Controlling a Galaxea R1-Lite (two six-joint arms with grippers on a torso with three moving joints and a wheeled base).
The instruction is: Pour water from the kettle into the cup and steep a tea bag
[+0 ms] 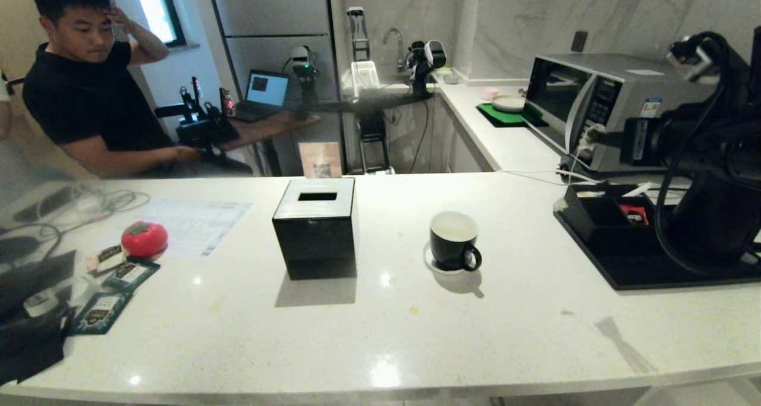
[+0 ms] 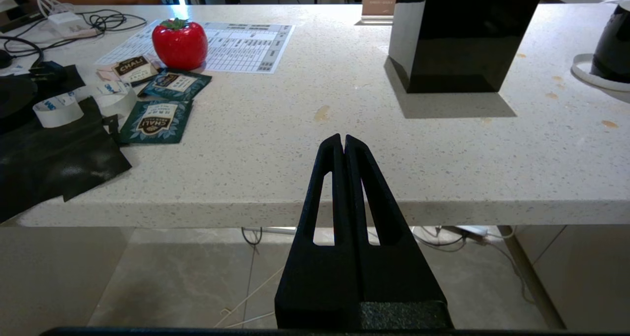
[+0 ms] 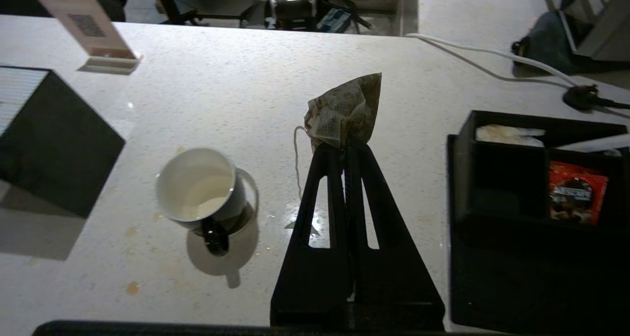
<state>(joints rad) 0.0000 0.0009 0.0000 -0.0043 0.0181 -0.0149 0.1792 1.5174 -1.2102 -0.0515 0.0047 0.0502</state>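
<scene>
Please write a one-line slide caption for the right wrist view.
Right gripper holds a tea bag above the counter, beside the cup.

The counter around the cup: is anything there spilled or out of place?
Yes. Small brownish spots lie on the counter near the cup, like dried drips. The right gripper holds a tea bag above the counter, beside the cup, not in it.

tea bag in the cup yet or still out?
Out. The right gripper is shut on the tea bag, holding it above the counter beside the cup, string dangling.
</scene>
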